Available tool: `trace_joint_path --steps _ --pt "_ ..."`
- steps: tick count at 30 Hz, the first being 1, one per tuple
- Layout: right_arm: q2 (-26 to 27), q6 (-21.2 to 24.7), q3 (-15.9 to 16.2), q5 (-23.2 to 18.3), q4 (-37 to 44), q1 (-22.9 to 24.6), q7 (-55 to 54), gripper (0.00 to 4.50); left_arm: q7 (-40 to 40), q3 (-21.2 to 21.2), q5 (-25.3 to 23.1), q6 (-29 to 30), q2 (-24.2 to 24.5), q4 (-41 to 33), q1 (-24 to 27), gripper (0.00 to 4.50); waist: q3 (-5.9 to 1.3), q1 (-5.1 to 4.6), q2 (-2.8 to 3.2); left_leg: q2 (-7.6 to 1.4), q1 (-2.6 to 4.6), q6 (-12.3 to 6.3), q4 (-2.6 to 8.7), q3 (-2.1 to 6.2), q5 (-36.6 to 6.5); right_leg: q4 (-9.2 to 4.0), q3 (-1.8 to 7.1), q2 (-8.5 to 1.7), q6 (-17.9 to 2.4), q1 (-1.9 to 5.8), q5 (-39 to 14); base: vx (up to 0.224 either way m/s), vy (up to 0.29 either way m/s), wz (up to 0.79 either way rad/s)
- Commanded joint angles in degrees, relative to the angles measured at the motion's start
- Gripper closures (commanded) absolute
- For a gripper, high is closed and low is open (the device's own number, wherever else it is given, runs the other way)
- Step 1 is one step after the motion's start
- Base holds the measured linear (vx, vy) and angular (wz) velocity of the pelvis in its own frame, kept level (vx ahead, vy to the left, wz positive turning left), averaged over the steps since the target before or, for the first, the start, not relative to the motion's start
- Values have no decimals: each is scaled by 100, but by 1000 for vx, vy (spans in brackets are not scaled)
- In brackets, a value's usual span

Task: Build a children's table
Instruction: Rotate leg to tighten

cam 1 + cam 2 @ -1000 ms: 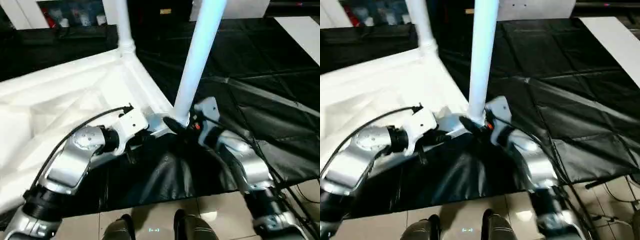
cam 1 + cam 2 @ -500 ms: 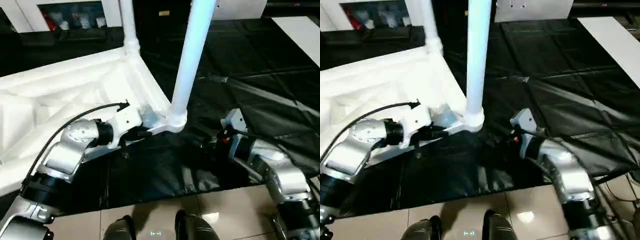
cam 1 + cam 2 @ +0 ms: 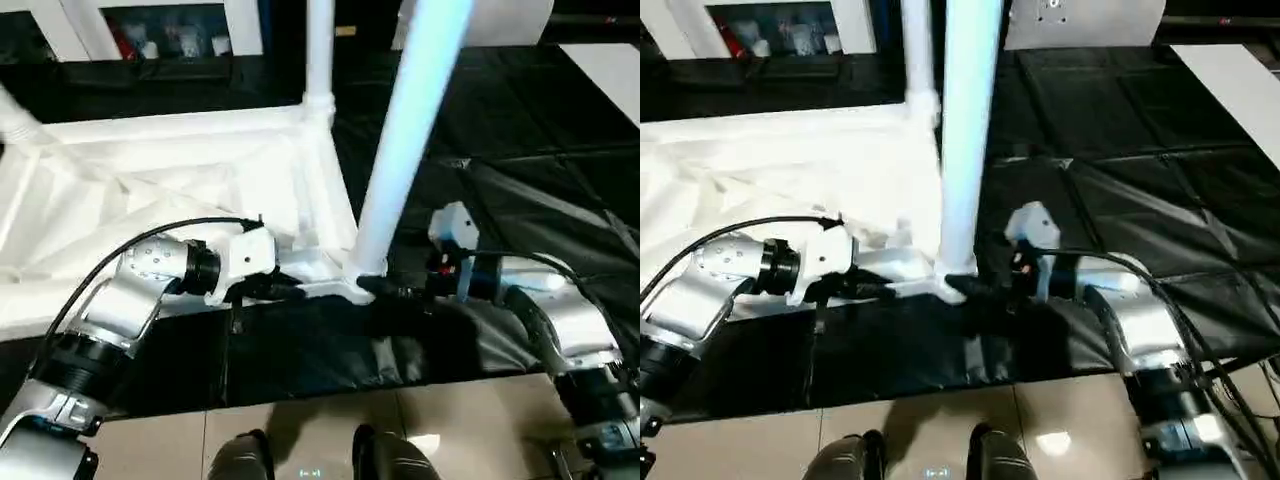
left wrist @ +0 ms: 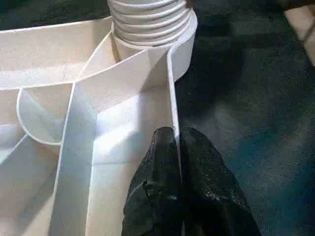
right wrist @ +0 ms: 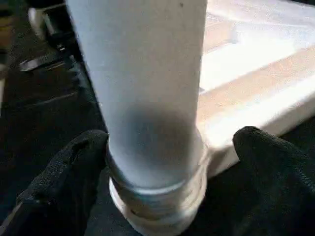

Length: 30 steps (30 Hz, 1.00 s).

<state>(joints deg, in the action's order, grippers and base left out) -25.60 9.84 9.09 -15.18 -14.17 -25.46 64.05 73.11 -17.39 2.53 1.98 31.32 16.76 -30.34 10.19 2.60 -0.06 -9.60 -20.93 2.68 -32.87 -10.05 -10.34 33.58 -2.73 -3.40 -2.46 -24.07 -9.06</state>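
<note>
The children's table lies upside down, its ribbed white top [image 3: 150, 170] on black mats. One white leg [image 3: 410, 130] stands in the near corner socket [image 4: 150, 29]; another leg [image 3: 320, 50] stands at the far corner. My left gripper [image 3: 290, 287] is shut on the top's thin rim wall [image 4: 171, 98] just beside the near socket, its black fingers [image 4: 157, 172] pinching the wall from both sides. My right gripper [image 3: 395, 292] is open at the foot of the near leg [image 5: 147, 98], with one finger [image 5: 74, 162] on each side of it.
Black mats [image 3: 560, 150] cover the floor to the right and behind the table. Tiled floor [image 3: 450, 420] and my feet [image 3: 310, 455] lie at the near edge. A white shelf unit [image 3: 150, 40] stands at the back left, a white panel [image 3: 610, 70] at the far right.
My right gripper drew away from the leg's foot to the right, opened wider, and has come back with its fingers either side of the leg. The camera has shifted. My left gripper keeps its hold.
</note>
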Motion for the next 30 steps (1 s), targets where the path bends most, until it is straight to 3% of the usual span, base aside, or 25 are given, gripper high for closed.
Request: trace_joint_path --steps 1,7,16,22,25,30 --pt "-43 -65 115 64 -120 -112 182 36 374 -330 -53 -209 -59 22 -42 450 -589 -30 -27 -334 64 -719 295 42 -392 -262 301 -460 -1540 359 -910 0 0 0" --pt "-11 -133 218 105 -362 -308 414 82 500 -419 -46 -366 -66 129 -107 450 -552 -12 -57 -322 56 -521 289 47 -694 -315 314 -477 -1346 337 -1587 0 0 0" --pt "3 -226 303 125 -543 -396 594 157 564 -403 -105 -544 -56 324 -153 450 -577 -6 -62 -321 39 -576 272 50 -536 -275 302 -468 -1364 344 -1337 0 0 0" --pt "95 -198 295 101 -544 -270 517 173 393 -343 -106 -481 -60 427 -168 450 -554 -8 -48 -324 37 -538 284 57 -608 -289 295 -466 -1344 338 -1428 0 0 0" --pt "305 91 159 31 -394 -67 46 175 85 -206 -25 -87 -193 305 -145 450 -526 -7 -34 -325 50 -472 297 58 -756 -326 299 -474 -1316 328 -1642 0 0 0" --pt "1103 252 -106 285 -265 324 -1695 178 -956 33 -28 994 -683 -56 -152 450 -468 -63 21 -323 65 -148 354 102 -1164 -411 285 -485 -1077 284 -2495 0 0 0"
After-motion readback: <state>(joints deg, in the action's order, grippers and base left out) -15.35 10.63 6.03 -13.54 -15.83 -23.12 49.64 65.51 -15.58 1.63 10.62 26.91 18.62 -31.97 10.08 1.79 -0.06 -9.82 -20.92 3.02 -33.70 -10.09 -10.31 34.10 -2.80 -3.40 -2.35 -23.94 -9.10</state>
